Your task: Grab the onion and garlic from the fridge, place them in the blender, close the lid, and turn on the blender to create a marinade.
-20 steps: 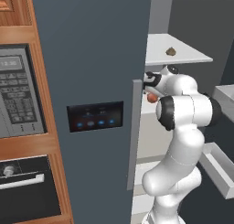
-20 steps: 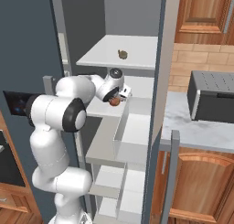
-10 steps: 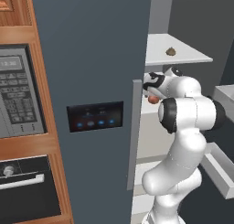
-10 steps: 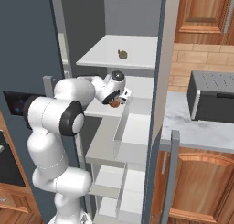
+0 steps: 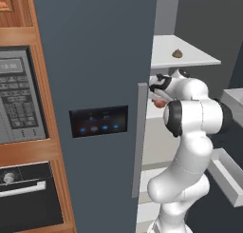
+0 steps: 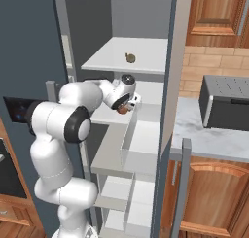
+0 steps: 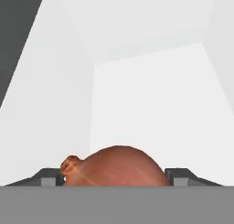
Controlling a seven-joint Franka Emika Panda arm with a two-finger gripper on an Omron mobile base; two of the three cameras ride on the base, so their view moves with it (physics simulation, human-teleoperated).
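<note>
We found the onion (image 7: 116,167) low in the centre of the hand view, a reddish-brown bulb with its knotted stem end pointing toward the left of the frame, lying between the two dark fingertips (image 7: 50,177), one on each flank. From that view we could not tell whether the pads already pressed its skin or stood just off it, so we left open whether the gripper (image 7: 114,178) was clamped or merely straddling it. In the right base view the onion (image 6: 124,109) showed as a small reddish spot just right of centre, tucked under the gripper (image 6: 127,106) over a pale middle shelf of the fridge (image 6: 112,18). In the left base view it (image 5: 160,103) sat right of centre, just beside the edge of the dark door.

We judged the onion light, firm and unlikely to bruise, but round, with a smooth papery skin that could slip or roll. The widest part of the bulb, clear of the stem knot, looked to us the best place to take hold, with the pads squarely opposite each other.

Further out, a small brownish object (image 6: 130,58), perhaps the garlic, rested on the shelf above, toward the top centre of the right base view, well apart from the hand.
</note>
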